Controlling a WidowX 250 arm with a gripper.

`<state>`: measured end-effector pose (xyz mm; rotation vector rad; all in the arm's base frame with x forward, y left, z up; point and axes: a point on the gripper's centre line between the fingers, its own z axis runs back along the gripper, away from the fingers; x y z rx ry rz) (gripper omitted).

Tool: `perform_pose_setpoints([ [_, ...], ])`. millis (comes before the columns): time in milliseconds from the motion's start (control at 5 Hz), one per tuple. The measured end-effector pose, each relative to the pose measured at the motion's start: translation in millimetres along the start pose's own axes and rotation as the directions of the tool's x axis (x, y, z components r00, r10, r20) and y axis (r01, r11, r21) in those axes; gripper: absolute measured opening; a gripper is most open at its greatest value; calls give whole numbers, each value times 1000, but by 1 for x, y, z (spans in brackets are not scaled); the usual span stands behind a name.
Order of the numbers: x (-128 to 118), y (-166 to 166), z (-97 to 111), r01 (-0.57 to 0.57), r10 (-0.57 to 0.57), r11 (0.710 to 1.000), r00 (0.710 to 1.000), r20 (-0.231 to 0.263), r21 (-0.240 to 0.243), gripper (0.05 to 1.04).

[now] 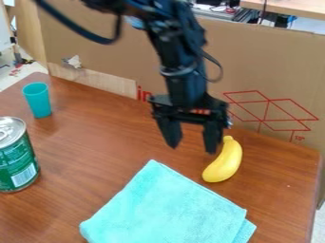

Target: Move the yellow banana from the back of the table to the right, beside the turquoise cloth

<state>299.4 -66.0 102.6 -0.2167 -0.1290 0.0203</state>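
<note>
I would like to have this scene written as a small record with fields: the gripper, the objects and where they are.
gripper: open, holding nothing, above the table
nearest thing: yellow banana, beside the gripper at image right; contact cannot be judged
cloth: turquoise, folded, at the near edge of the view
can: green with a silver lid, upright at the left edge of the view
cup: teal, upright, beyond the can
table: brown wood look
backdrop: cardboard behind the table
</note>
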Motion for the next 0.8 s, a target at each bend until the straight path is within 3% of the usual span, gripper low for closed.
perform_pose_setpoints([
  [200,-17,20,14,-20,22,998,999,-26,56,1001],
  [400,-33,52,26,-45,56,984,997,-59,171,1001],
  [800,-52,88,42,-66,93,964,991,-94,258,1001],
])
